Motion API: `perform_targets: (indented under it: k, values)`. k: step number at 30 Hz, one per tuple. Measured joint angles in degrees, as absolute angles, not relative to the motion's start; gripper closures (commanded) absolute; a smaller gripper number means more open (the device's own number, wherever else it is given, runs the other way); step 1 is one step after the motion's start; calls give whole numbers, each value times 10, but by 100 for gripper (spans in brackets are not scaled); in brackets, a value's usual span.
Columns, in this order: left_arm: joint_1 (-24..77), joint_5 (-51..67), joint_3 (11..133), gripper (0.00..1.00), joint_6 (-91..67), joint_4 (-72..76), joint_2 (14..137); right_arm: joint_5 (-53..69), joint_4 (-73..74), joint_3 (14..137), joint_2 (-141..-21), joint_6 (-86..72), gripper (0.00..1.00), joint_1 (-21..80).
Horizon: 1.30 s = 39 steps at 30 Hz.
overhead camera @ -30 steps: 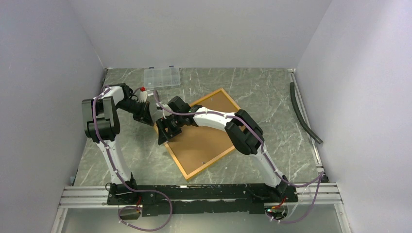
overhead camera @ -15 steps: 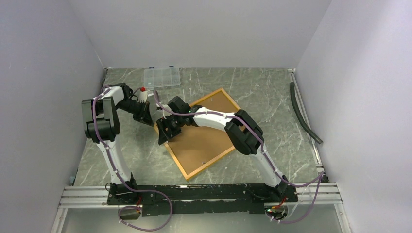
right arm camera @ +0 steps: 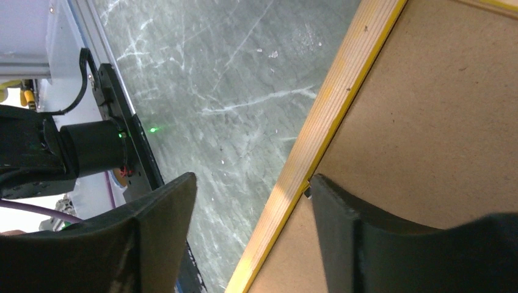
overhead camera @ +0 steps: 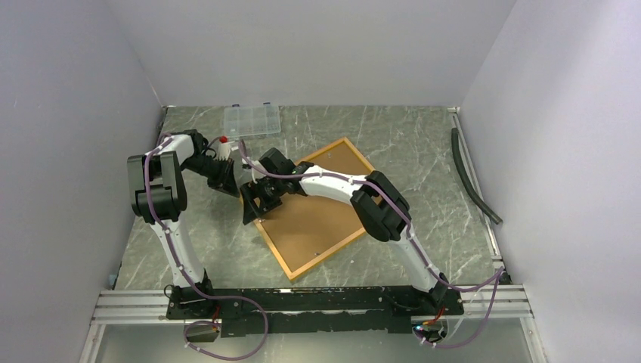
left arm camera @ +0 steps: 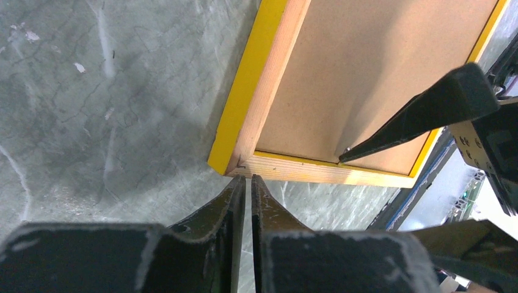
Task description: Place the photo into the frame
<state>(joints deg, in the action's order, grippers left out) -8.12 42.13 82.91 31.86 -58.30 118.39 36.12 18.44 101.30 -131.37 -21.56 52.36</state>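
Yellow frame point(left arm camera: 269, 91): lies back-up on table point(left arm camera: 122, 91), brown board point(left arm camera: 366, 73) sitting in it.
Left tool point(left arm camera: 247, 183): fingers together, empty, tips at frame corner; likely bracing it against sliding.
Right tool point(right arm camera: 251, 180): fingers apart, astride the wood rail, one tip at board edge; looks set to work the small metal tab there.
Photo: not visible in any view; can't tell if it's under the board.

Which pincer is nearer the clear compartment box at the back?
Left. The left pincer sits just in front of the clear box, beside the frame corner. The right pincer is closer to the bases, straddling the frame's edge.
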Motion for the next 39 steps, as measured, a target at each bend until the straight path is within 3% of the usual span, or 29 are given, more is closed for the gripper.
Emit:
perform_targets:
  k: [3, 7, 15, 20, 28, 39]
  values:
    - [-80, 422, 834, 78, 319, -590, 1182, 343, 180, 1010, -1302, -226, 12, 519]
    - [-77, 424, 865, 69, 316, -599, 1180, 308, 139, 917, -1202, -271, 6, 483]
    - [-55, 432, 951, 68, 283, -583, 1198, 209, 116, 664, -906, -392, 0, 316]
    - [-15, 433, 980, 70, 263, -557, 1250, 204, 163, 496, -801, -436, 0, 281]
    - [4, 438, 934, 82, 268, -558, 1262, 273, 210, 375, -767, -446, 0, 251]
    - [2, 432, 796, 84, 320, -561, 1176, 294, 218, 393, -823, -428, 0, 183]
